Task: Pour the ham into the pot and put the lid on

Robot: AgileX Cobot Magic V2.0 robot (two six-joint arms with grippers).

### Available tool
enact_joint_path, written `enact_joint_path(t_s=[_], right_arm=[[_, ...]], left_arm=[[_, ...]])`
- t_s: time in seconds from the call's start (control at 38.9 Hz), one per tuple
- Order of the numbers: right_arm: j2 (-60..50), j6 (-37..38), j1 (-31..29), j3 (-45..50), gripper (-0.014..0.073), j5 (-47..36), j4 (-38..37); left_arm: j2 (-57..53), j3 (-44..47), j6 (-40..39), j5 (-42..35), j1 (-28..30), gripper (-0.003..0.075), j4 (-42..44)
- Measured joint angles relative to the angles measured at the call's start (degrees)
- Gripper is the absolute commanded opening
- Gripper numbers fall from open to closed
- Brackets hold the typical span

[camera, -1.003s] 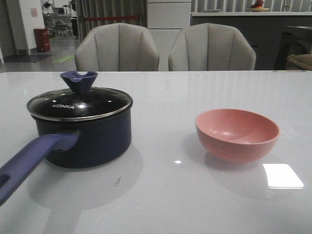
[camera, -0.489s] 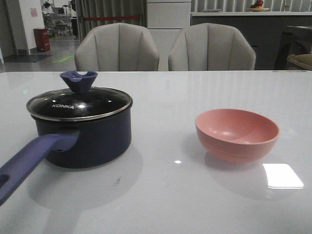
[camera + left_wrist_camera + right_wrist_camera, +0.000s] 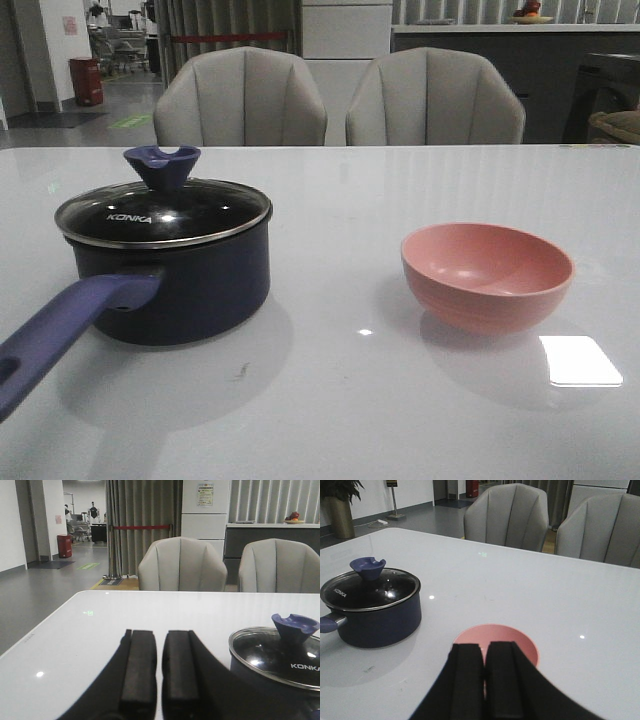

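Observation:
The dark navy pot (image 3: 190, 285) stands on the left of the white table, its blue-purple handle (image 3: 60, 325) pointing toward the near left edge. The glass KONKA lid (image 3: 165, 212) sits flat on it, with its blue notched knob (image 3: 161, 165) upright. The ham is out of view. Neither gripper appears in the front view. My left gripper (image 3: 159, 632) is shut and holds nothing, hovering beside the lid (image 3: 272, 655). My right gripper (image 3: 484, 645) is also shut and holds nothing, just short of the pink bowl (image 3: 520, 642), with the pot (image 3: 375, 622) off to its side.
The pink bowl (image 3: 487, 275) rests on the right half of the table (image 3: 330, 400), a hand's width from the pot. Two grey chairs (image 3: 240, 100) (image 3: 435, 100) stand behind the far table edge. A bright light reflection (image 3: 580, 360) lies near the bowl.

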Motion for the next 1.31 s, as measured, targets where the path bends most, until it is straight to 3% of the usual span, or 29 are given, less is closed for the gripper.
enact_joint_path(t_s=[0.75, 0.85, 1.0, 1.18, 1.31], right_arm=[[0.00, 0.00, 0.00, 0.25, 0.0169, 0.00, 0.00], [0.00, 0.00, -0.36, 1.38, 0.0169, 0.00, -2.59], [-2.07, 1.43, -5.11, 4.08, 0.0169, -1.50, -8.20], [-9.40, 9.38, -13.79, 9.02, 0.0169, -2.33, -14.08], [-14.34, 12.62, -15.08, 12.91, 0.0169, -2.55, -16.17]], left_arm=[[0.00, 0.00, 0.00, 0.00, 0.00, 0.0132, 0.00], [0.00, 0.00, 0.00, 0.00, 0.00, 0.0132, 0.00], [0.00, 0.00, 0.00, 0.00, 0.00, 0.0132, 0.00], [0.00, 0.00, 0.00, 0.00, 0.00, 0.0132, 0.00], [0.00, 0.00, 0.00, 0.00, 0.00, 0.0132, 0.00]])
